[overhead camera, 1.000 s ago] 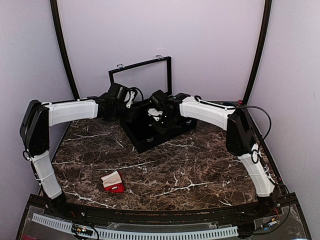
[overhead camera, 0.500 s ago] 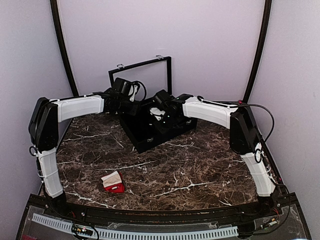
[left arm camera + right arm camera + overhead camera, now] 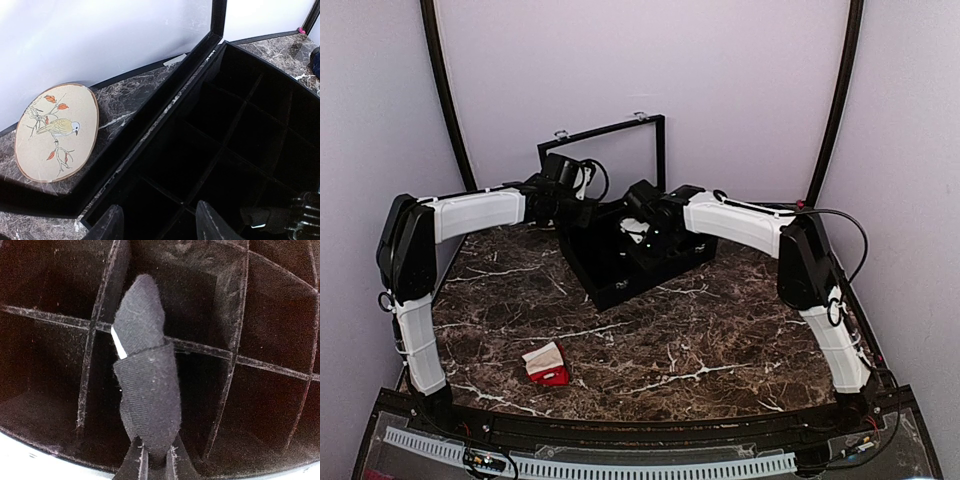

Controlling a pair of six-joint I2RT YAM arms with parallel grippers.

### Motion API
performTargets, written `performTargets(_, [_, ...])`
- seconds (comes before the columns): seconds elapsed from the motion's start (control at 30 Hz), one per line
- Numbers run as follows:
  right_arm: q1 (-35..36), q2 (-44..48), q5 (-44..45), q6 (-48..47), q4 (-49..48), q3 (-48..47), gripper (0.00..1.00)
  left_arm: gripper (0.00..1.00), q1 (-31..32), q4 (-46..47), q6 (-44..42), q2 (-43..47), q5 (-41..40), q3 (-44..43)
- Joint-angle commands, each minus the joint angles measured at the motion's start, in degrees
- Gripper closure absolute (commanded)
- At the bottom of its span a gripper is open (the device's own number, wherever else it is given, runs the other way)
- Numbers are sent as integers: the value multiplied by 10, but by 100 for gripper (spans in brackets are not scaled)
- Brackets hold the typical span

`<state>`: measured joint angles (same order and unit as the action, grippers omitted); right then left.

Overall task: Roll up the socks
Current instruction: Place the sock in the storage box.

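- The counter point(image 3: 720, 330) is dark brown marble with thin white veins running across it.
- A plain, pale back wall point(image 3: 720, 90) rises from the far edge, faintly lilac in the soft, even light.
- A left wall point(image 3: 370, 120) and a right wall point(image 3: 910, 150) of the same pale tone close in the side edges.
- A curved black pole point(image 3: 443, 95) stands at the far left corner, and a second pole point(image 3: 838, 100) at the far right corner.
- A black rail point(image 3: 620, 430) runs along the near edge, with a white slotted strip point(image 3: 620, 466) just in front of it.
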<state>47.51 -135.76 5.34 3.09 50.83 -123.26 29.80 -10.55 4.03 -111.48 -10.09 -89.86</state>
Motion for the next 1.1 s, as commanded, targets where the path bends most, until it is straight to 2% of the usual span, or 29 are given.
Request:
performTargets(0.0, [20,-58,-24,7,181,-17,100,48,-6,7,-3,3,3,-21])
performTargets(0.2, [15,-69,-8,0,179,-19,99,47,-6,8,-2,2,7,-19])
performTargets(0.43, [11,-97,-23,-1,174,-43,79,47,-6,16,-1,-1,12,-14])
performTargets(0.9, [11,-118,-28,0,172,-40,71,47,-6,22,-1,1,19,-16])
performTargets(1.07, [11,-78,-13,5,158,-10,61,47,-6,22,1,2,23,-14])
